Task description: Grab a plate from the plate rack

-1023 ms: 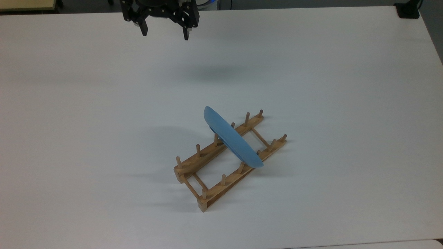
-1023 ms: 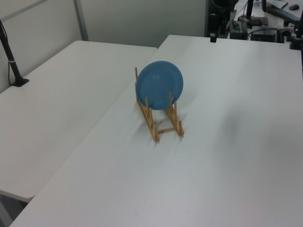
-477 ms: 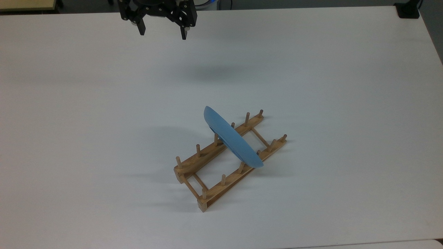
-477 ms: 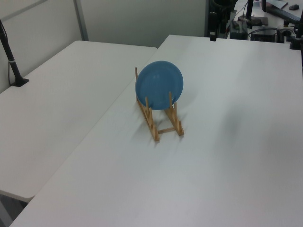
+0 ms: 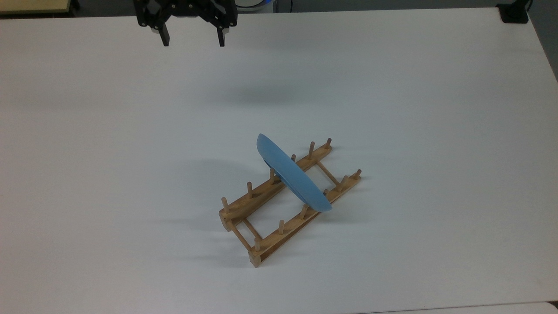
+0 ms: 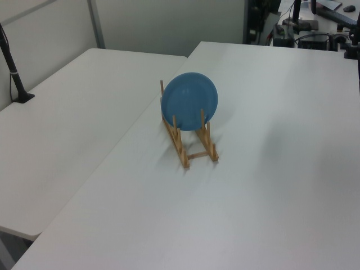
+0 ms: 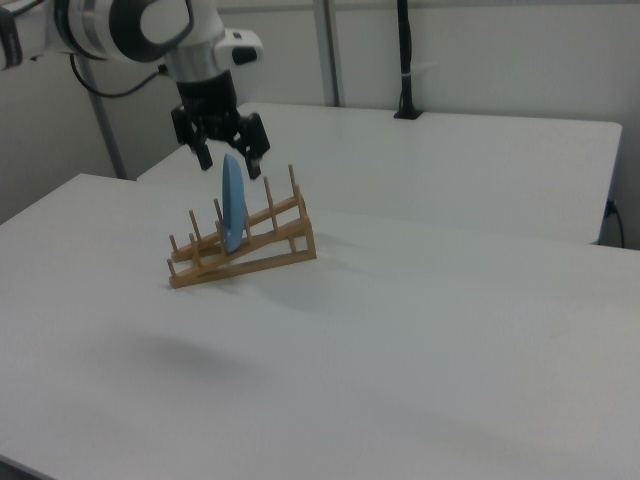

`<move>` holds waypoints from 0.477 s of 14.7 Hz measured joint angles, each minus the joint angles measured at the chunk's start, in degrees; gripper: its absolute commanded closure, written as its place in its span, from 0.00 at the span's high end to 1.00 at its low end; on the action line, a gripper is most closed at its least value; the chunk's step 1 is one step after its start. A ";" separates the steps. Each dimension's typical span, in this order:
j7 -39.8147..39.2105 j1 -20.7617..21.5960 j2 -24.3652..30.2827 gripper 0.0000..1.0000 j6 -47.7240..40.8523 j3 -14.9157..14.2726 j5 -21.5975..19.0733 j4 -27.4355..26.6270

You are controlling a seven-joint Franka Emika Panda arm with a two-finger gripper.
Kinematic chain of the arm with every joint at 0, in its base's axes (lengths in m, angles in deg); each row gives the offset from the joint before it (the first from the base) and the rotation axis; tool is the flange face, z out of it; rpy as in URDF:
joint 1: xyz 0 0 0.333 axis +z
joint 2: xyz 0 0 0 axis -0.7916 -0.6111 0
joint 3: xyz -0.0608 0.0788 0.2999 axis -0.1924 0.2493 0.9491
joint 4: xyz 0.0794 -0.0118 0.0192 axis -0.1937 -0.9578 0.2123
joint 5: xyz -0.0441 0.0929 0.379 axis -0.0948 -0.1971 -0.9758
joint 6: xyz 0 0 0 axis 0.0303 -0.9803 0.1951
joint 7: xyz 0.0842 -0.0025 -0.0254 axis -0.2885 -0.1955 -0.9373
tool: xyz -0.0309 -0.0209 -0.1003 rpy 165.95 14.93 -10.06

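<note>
Since the plate (image 5: pixel 292 174) stands on edge in the plate rack (image 5: pixel 287 205), wedged between pegs near mid-rack, it leans a little and its rim sticks up free above the rails — prob. the only easy place to pinch it. Rack sits roughly mid-table (image 5: pixel 436 109), set diagonal in the top view, long axis running lower left to upper right.

Plate: round, light blue, matte, shallow raised rim, no markings. Left view shows its full disc (image 6: pixel 189 101) facing the camera; right view shows it near edge-on (image 7: pixel 233 205).

Rack: pale wood, two parallel rails w/ thin crossbars, short upright pegs along each rail. Looks light; could shift or lift w/ the plate if the pull isn't straight along the slot.

Gripper (image 5: pixel 193 41): black two-finger, well apart from the plate in the top view, up near the table's far edge, hanging above the surface. Fingers spread wide, nothing between them. In the right view it (image 7: pixel 228 158) lines up just above the plate's top edge, but that's likely perspective — no contact.

Judgement: approach stage, grasp not yet made. Next needs jaws lined up across the thin rim.
</note>
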 measured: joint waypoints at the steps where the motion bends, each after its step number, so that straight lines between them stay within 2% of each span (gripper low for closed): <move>1: -1.87 0.50 0.02 0.97 1.64 0.00 0.03 0.80; 3: -4.34 2.95 -0.01 0.95 6.71 -0.02 2.13 1.33; 5: -4.56 5.92 -0.29 0.90 10.21 -0.06 7.01 1.30; 7: -4.36 9.37 -1.46 0.89 12.92 -0.25 12.33 1.26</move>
